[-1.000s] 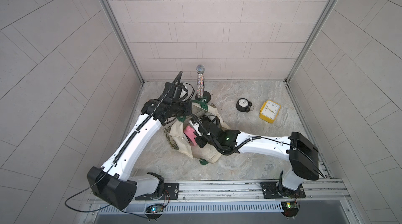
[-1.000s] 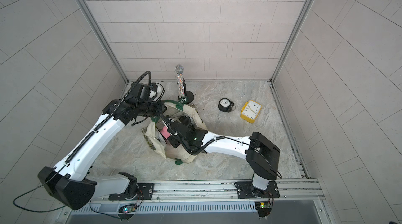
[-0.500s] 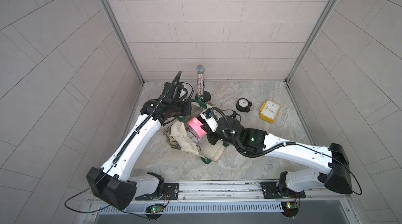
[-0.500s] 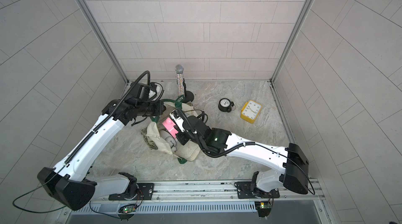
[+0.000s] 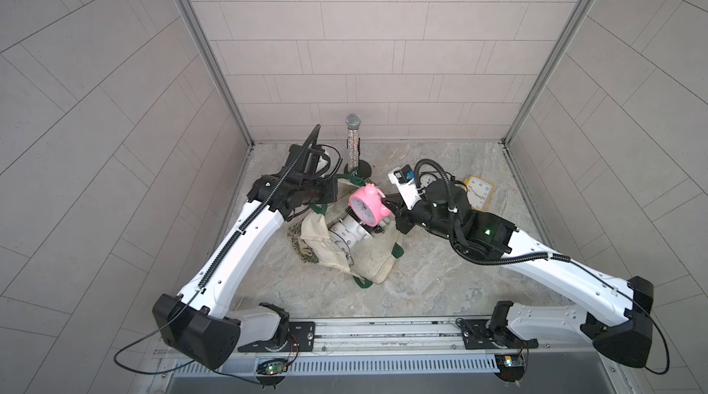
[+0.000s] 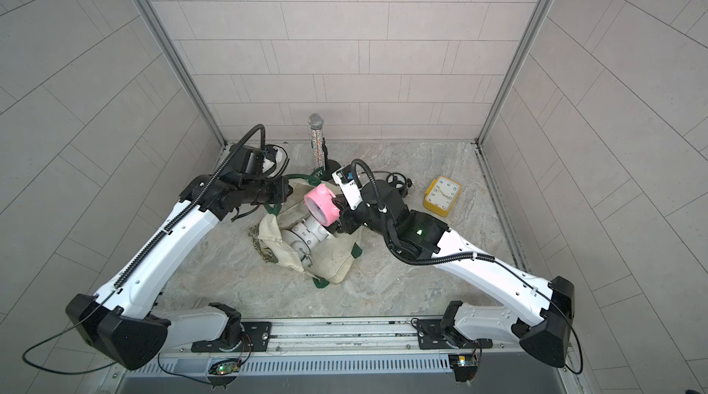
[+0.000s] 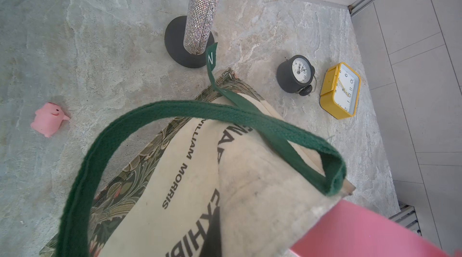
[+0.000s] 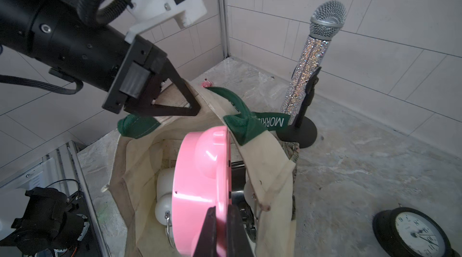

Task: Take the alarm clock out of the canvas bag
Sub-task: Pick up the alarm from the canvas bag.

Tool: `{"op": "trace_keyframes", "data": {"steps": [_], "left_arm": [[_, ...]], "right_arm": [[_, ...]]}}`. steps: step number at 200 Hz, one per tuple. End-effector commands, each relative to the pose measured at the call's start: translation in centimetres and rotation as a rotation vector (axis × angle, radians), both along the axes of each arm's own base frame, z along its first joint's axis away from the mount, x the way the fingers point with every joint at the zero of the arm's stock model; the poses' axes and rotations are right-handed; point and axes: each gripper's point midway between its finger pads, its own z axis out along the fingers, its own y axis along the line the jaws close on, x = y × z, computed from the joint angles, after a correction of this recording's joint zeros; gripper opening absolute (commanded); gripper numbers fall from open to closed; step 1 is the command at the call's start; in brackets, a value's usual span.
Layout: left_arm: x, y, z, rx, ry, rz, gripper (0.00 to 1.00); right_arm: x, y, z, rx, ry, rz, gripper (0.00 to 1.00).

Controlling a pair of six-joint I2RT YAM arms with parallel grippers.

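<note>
Clamping the pink clock (image 8: 200,180) by its edge: right gripper (image 8: 221,218), jaws narrow, pink plastic showing between the two fingers. The pink clock is hanging just above the bag's (image 5: 367,258) open mouth, dial tilting upward in both top views (image 5: 367,206) (image 6: 320,206).

Left gripper (image 8: 191,111) is pinching the bag's rim beside a green handle (image 8: 137,125), jaws closed on the canvas. The mouth is gaping below it.

The bag is slumping on the floor (image 5: 440,288), and its patterned panel (image 7: 140,168) is lying along the stone.

White clock (image 5: 346,231) is lying inside the bag, directly under the pink clock.

Microphone (image 5: 352,143) is standing upright on its stand just behind the bag, with a lettered strap (image 8: 272,122) reaching toward its base.

Black clock (image 7: 296,73) and yellow clock (image 7: 341,91) are sitting apart from the bag on the right arm's side, the black one nearer the bag.

Pig (image 7: 48,118) is lying behind the bag, apart from it.
</note>
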Motion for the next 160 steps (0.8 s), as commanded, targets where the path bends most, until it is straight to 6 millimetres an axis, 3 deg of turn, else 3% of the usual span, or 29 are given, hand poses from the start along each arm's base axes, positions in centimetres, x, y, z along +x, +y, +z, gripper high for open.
{"op": "trace_keyframes", "data": {"steps": [1,49,83,119,141,160], "left_arm": [[1.1,-0.7,3.7,-0.057,-0.138,-0.031,0.00],[1.0,-0.7,3.9,-0.047,-0.152,-0.047,0.00],[1.0,-0.8,4.1,-0.052,-0.155,-0.054,0.00],[0.9,-0.9,4.1,-0.056,-0.156,-0.058,0.00],[0.9,-1.1,4.0,-0.070,-0.150,-0.062,0.00],[0.8,-1.1,3.7,-0.072,-0.144,-0.066,0.00]], "right_arm": [[-0.4,-2.5,4.3,0.078,-0.046,0.012,0.00],[-0.1,-7.3,9.7,0.267,-0.051,-0.008,0.00],[1.8,-12.2,10.7,0.322,-0.057,-0.149,0.00],[4.5,-17.3,8.5,0.388,0.028,-0.308,0.00],[6.0,-19.7,5.3,0.424,0.096,-0.423,0.00],[7.0,-20.1,1.9,0.456,0.156,-0.461,0.00]]}}
